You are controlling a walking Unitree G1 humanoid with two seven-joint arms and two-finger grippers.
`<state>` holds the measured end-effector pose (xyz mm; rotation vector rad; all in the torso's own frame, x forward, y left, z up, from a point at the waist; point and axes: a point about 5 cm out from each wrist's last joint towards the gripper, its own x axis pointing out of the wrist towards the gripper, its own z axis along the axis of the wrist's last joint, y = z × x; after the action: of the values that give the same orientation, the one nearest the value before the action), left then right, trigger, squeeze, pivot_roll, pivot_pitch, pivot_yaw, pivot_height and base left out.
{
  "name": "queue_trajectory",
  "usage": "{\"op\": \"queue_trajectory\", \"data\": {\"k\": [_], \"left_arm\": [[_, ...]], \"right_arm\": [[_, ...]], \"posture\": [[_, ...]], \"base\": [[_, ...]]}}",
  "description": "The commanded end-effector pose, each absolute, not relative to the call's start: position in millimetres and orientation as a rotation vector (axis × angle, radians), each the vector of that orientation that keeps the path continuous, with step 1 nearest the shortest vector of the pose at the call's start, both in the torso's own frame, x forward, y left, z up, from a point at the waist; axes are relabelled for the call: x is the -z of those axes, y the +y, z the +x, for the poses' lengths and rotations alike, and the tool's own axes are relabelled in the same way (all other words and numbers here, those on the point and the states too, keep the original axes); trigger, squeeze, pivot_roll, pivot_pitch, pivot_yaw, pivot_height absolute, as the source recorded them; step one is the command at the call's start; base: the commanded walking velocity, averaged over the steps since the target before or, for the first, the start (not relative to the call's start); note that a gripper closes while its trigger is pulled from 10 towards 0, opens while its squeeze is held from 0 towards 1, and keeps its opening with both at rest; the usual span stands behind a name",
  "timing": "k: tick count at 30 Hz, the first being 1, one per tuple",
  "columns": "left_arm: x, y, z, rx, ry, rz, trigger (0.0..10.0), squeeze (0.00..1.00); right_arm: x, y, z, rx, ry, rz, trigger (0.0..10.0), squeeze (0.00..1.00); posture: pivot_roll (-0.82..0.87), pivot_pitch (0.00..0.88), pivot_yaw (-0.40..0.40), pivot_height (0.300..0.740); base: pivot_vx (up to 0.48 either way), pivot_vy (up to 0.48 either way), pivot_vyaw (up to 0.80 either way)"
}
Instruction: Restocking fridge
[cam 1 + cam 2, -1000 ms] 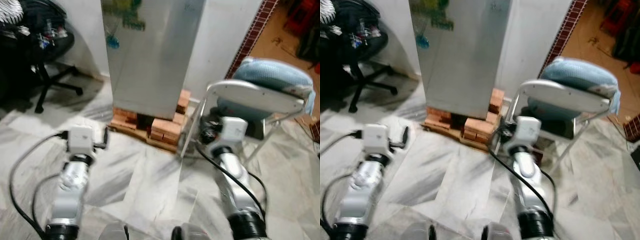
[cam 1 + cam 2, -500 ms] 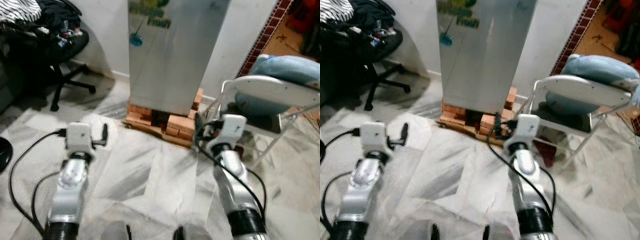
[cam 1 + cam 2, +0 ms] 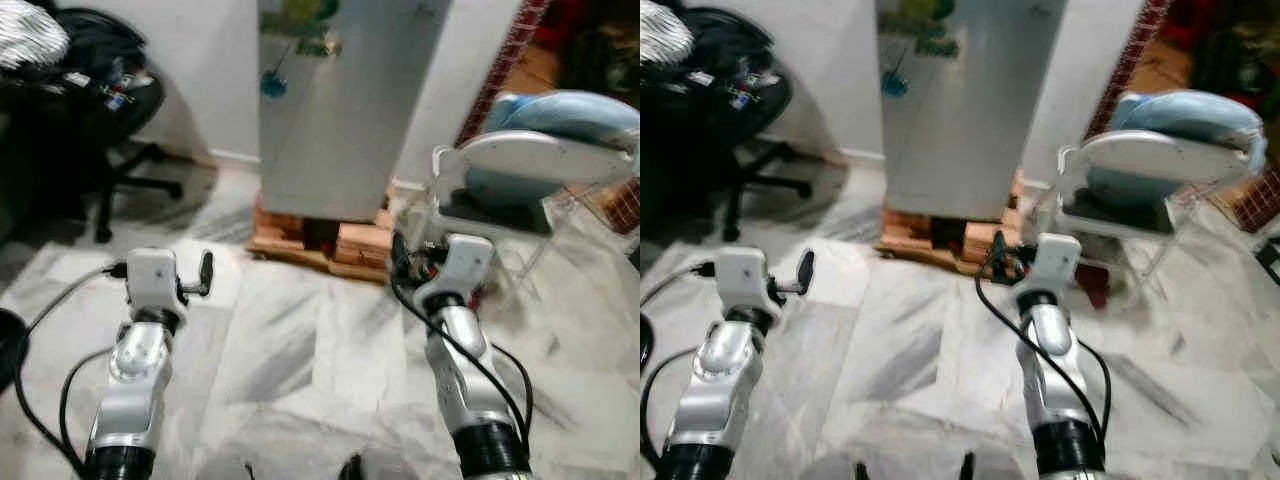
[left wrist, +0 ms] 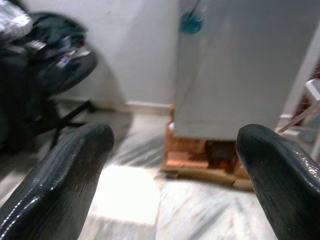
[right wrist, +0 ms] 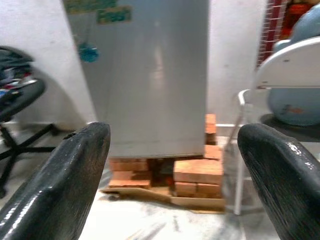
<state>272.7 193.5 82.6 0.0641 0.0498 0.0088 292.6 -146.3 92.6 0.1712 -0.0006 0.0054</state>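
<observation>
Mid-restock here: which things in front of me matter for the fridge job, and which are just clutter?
For the job:
fridge, door shut, standing on bricks
left hand, open, empty
right hand, open, empty

Just lying about:
folding chair with a blue cushion, right of the fridge
office chair piled with clothes, left of it

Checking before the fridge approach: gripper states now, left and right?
Left gripper: open, holding nothing, pointing toward the fridge.
Right gripper: open, holding nothing, also facing the fridge.
</observation>
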Motion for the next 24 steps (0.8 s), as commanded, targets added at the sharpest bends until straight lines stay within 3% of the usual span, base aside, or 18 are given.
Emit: {"op": "queue_trajectory", "data": {"k": [1,6,13,14,15,17,24], "left_arm": [[-86.4,181.4,277.6,0.032,0.031,0.041,10.0,0.0],[-87.3,184.7,279.6,0.031,0.025,0.028,10.0,0.0],[-85.2,186.2,272.5,0.028,0.034,0.032,10.0,0.0],[-82.6,187.3,269.2,0.027,0.041,0.038,10.0,0.0],[-81.3,188.2,267.4,0.024,0.045,0.04,10.0,0.0],[-79.2,190.0,263.6,0.021,0.053,0.045,10.0,0.0],[-68.5,194.7,256.2,0.023,0.096,0.061,10.0,0.0]], "right_arm": [[-96.0,-160.2,294.0,0.033,-0.014,0.152,10.0,1.0],[-97.3,-162.9,294.7,0.042,-0.022,0.144,10.0,1.0],[-93.4,-168.7,288.9,0.06,-0.015,0.138,10.0,0.98],[-91.9,-171.6,285.6,0.07,-0.014,0.133,10.0,0.83],[-91.4,-174.2,283.4,0.083,-0.016,0.129,10.0,0.56],[-89.6,-180.8,277.7,0.118,-0.015,0.12,10.0,0.26],[-76.6,-191.5,259.3,0.173,0.033,0.101,10.0,0.17]], "posture": [[0.03,0.079,-0.043,0.74],[0.03,0.078,-0.043,0.74],[0.03,0.079,-0.04,0.74],[0.03,0.077,-0.036,0.74],[0.03,0.076,-0.034,0.74],[0.02,0.072,-0.029,0.74],[0.0,0.042,-0.002,0.74]], "base": [[0.409,0.247,-0.8],[0.412,0.245,-0.79],[0.379,0.296,0.0],[0.379,0.292,0.0],[0.368,0.311,0.0],[0.364,0.315,0.0],[0.361,0.318,-0.18]]}}
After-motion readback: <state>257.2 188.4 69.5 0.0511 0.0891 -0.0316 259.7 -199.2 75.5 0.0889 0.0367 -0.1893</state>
